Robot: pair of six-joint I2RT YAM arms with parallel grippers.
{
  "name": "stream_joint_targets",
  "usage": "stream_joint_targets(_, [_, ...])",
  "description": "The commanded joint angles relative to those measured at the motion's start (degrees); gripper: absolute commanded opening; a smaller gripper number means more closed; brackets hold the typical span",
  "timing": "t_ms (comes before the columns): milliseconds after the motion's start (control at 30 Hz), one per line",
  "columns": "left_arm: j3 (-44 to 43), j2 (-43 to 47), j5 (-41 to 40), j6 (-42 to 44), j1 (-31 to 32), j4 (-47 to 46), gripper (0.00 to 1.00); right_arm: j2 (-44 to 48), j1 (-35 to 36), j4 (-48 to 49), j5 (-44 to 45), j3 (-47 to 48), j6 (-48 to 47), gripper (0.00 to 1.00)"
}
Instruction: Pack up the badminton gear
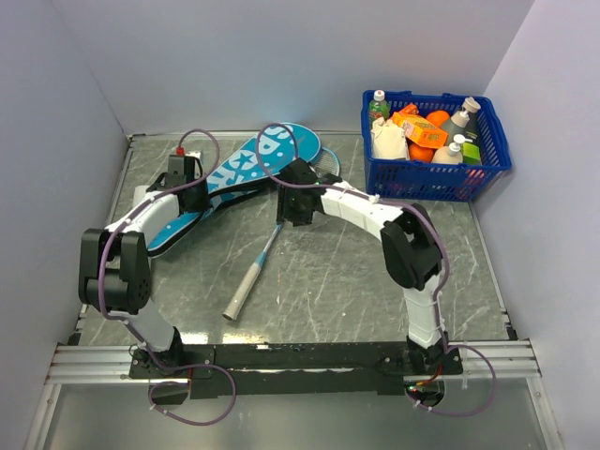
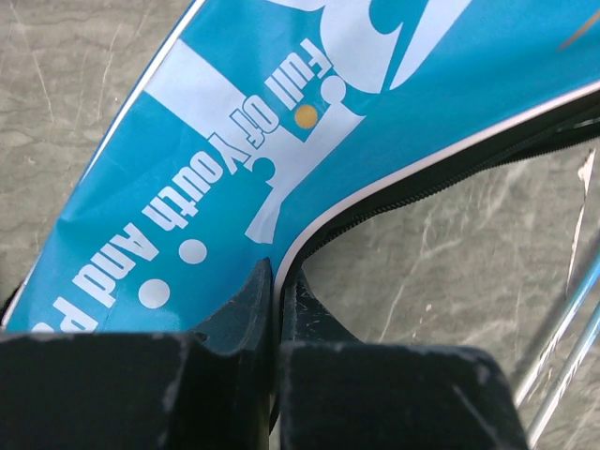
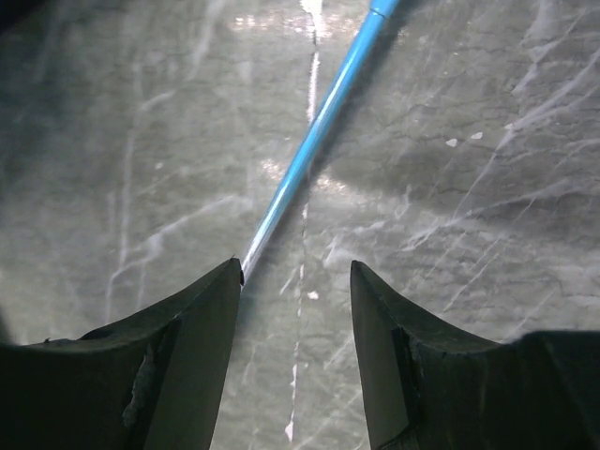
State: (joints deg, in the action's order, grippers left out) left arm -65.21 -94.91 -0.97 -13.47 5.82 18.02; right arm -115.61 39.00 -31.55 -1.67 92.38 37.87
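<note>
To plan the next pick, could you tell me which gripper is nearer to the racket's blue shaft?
Right. The right gripper hovers open over the shaft; the left gripper sits aside, shut on the edge of the blue bag.

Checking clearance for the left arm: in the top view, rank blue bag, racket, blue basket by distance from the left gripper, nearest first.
1. blue bag: pinched in the left gripper, back left.
2. racket: table centre, to its right.
3. blue basket: far right back corner.
</note>
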Motion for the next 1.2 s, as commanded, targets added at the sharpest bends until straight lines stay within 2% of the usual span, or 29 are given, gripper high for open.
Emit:
stream_joint_targets(0, [-1.8, -0.8, 3.2, -3.9, -1.3, -5.1, 0.01, -2.8, 1.1, -4.8, 4.9, 6.1, 1.0, 0.58])
stream_joint_targets(400, [0.2, 1.3, 5.1, -5.1, -1.3, -6.9, 0.01, -14.7, 3.2, -12.5, 8.7, 19.2, 1.9, 0.59])
stream_joint_targets(633, [-0.2, 1.7, 6.4, -5.7, -1.3, -6.7, 0.01, -19.0, 4.1, -14.6, 9.3, 21.9, 2.7, 0.59])
stream_joint_targets(733, [0.0, 2.3, 6.7, -5.8, -1.3, -6.7, 0.01, -20.0, 4.4, -16.0, 9.2, 22.4, 1.9, 0.56])
stream_joint_targets(967, [0.2, 4.3, 6.5, -5.3, -1.3, -6.3, 0.02, -18.8, 5.1, -18.2, 8.8, 18.2, -0.8, 0.31])
stream_joint_targets(1033, [0.3, 5.2, 6.2, -5.1, -1.3, -6.2, 0.02, -18.2, 5.1, -18.9, 8.9, 15.8, -1.6, 0.27])
stream_joint_targets(1067, [0.3, 5.5, 6.2, -5.0, -1.3, -6.1, 0.02, -17.9, 5.1, -19.1, 9.0, 14.9, -1.8, 0.19])
stream_joint_targets(1133, [0.4, 6.3, 5.9, -4.8, -1.3, -6.2, 0.03, -16.8, 5.1, -19.9, 9.5, 12.8, -2.5, 0.1])
stream_joint_targets(1167, [0.9, 6.5, 5.9, -4.9, -1.3, -6.4, 0.03, -16.1, 5.0, -19.8, 9.6, 11.9, -2.8, 0.01])
